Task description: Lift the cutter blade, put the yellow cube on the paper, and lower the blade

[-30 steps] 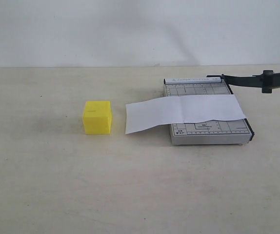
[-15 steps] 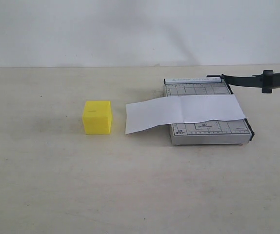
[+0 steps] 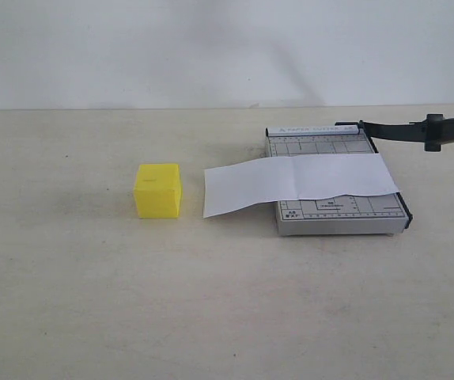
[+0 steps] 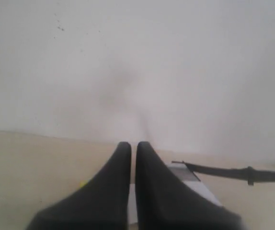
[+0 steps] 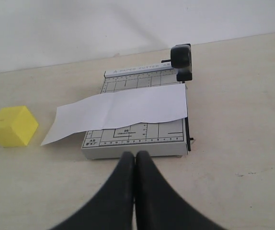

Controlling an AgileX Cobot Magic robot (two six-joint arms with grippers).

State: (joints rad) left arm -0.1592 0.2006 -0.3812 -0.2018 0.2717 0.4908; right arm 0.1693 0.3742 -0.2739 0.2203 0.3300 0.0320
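1. Bg: plain white wall, bare beige table. No arm shows in the ext view.
2. Left gripper: fingers drawn together, only a hairline slit between them, nothing held. It hangs above the table, aimed toward the wall, with the cutter off to one side ahead of it.
3. Right gripper: fingers pressed together, nothing held. It is pointed at the near edge of the cutter base, apart from it.
4. Cutter blade: the lever sticks out from its hinge at the base's far right corner, off past the base edge. It reads as lifted, so step 1 looks done. The handle is seen end-on from the right wrist cam.
5. Paper: lies flat across the base, long axis L-R in the ext view. Its left end overhangs the base onto the table.
6. Yellow cube: on the table, left of the paper's free end, near but not touching, well apart from the blade. Not yet on the paper.
7. Key relation: the cube lies on the left side, so the left arm is prob. nearer for the pick. The carry would then be a short move rightward along the paper's long axis. The right arm is better placed for the blade.
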